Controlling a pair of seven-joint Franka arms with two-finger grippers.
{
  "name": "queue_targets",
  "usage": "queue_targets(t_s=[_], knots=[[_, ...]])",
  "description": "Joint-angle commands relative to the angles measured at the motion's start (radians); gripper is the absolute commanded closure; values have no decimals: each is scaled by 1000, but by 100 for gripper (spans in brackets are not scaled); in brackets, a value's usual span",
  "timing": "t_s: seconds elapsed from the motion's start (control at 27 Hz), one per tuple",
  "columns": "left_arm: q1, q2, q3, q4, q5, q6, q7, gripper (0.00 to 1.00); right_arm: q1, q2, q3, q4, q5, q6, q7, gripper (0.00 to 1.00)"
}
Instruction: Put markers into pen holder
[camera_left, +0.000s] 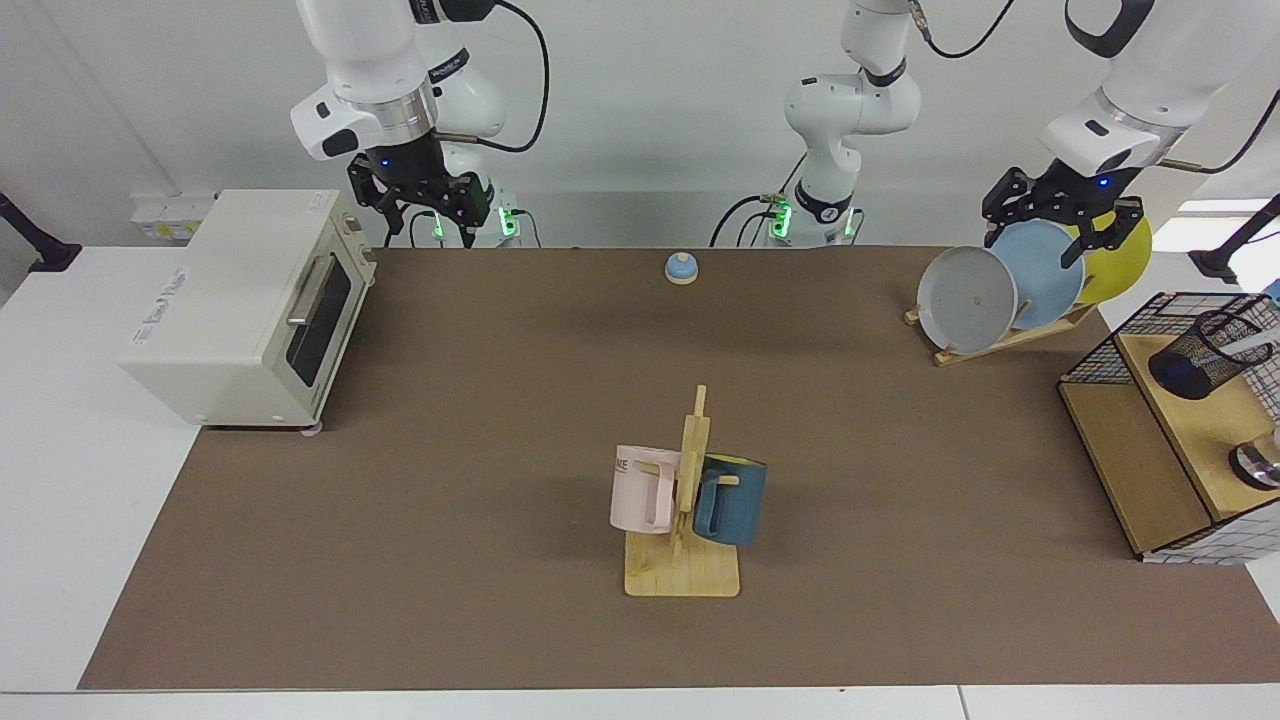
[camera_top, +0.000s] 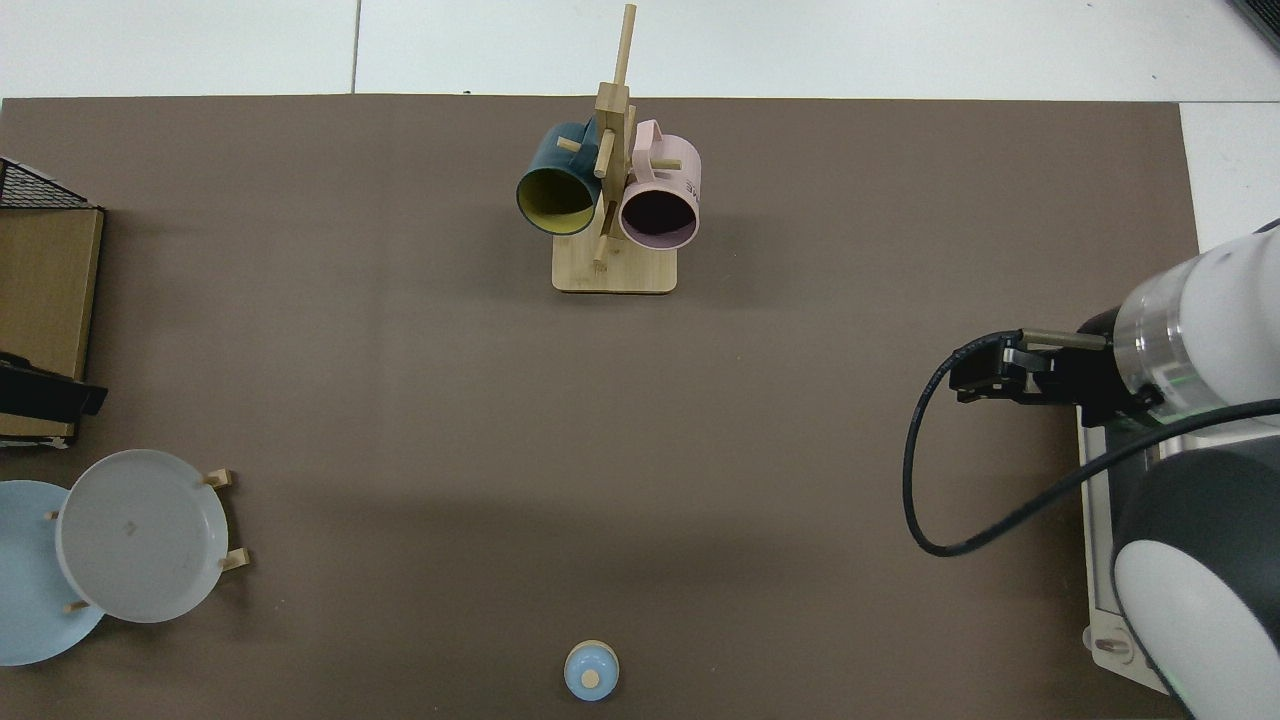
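Note:
The pen holder (camera_left: 1205, 355), a small black mesh cup, stands on the wooden shelf at the far right of the facing view. A marker (camera_left: 1252, 344) leans in it; its white barrel sticks out over the rim and blue shows through the mesh. My left gripper (camera_left: 1058, 220) hangs open and empty in front of the blue and yellow plates, up and to the left of the holder. My right gripper (camera_left: 425, 212) waits open and empty above the table's back edge beside the toaster oven. The top view shows neither holder nor marker.
A white toaster oven (camera_left: 250, 305) sits at the left. A mug tree (camera_left: 685, 500) with a pink and a blue mug stands mid-table, a small blue bell (camera_left: 681, 268) at the back. Plates lean in a rack (camera_left: 975, 300). A wire basket (camera_left: 1120, 340) surrounds the shelf, with a round metal object (camera_left: 1258, 465).

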Motion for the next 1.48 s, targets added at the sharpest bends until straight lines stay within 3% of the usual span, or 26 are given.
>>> queue_targets(t_s=[0.0,0.37,0.59,1.44], knots=[[-13,-35,6,-47,-15,32,-42,0,-24,-7,13,-9,15,-1,-21,0],[-15,-32,-13,-39,-1,32,-84,0,-24,-9,13,-9,15,-1,-21,0],[-15,-33,-27,-36,0,-12,-229,0,-24,-9,13,-9,15,-1,-21,0],[34,-36,-126,-39,48,-46,-257,0,-24,-9,13,-9,15,-1,-21,0]])
